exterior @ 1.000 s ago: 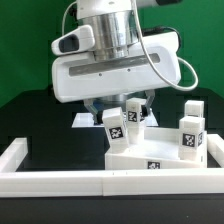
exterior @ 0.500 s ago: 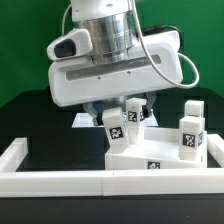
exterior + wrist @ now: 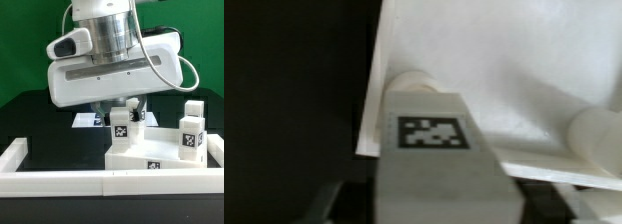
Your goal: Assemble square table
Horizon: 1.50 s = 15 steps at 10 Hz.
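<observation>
White plastic leg (image 3: 120, 127) stands upright at mid-frame on the square tabletop (image 3: 160, 155), ready for its corner hole; the gripper (image 3: 119, 110) is clamped on it from above. Two more legs wait at right, on the tabletop.

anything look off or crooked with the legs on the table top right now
Nothing stands out. The leg under the claw stands upright on the white table top at its corner, tag facing the exterior view. Two more legs stand straight at the exterior view's right. No cracks or fallen parts show; the leg's top shows between the claw's fingers.
</observation>
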Motion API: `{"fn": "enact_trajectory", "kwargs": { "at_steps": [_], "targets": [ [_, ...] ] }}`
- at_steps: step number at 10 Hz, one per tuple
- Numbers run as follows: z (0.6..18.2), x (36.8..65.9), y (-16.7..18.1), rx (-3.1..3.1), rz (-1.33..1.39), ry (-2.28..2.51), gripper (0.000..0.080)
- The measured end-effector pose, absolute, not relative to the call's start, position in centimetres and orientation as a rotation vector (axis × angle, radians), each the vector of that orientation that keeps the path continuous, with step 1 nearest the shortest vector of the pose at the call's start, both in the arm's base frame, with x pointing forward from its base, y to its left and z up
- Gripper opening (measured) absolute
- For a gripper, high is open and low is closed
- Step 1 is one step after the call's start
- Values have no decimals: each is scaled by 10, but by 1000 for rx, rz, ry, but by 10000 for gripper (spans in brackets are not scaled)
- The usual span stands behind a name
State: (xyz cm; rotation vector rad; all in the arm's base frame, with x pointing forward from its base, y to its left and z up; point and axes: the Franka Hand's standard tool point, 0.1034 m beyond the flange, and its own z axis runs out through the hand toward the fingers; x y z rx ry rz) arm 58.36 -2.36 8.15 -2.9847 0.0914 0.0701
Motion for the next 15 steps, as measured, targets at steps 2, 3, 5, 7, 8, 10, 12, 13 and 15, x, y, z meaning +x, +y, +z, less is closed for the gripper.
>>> {"fn": "enact_trajectory", "kwargs": {
  "at_steps": [2,3,5,7,8,10,12,13,15],
  "targets": [
    [81,584,-23,-2987,63,91,291],
    [81,584,-23,-2987,64,91,291],
    [80,584,-23,-2985,68,131,291],
    [80,584,-23,-2979,75,222,291],
    [80,584,-23,-2970,79,341,291],
    [79,585,-18,-2928,86,654,291],
    [78,585,-15,-2857,107,931,291],
    [78,585,-15,-2829,114,1019,291],
    [77,585,-6,-2657,142,1436,291]
  ]
}}
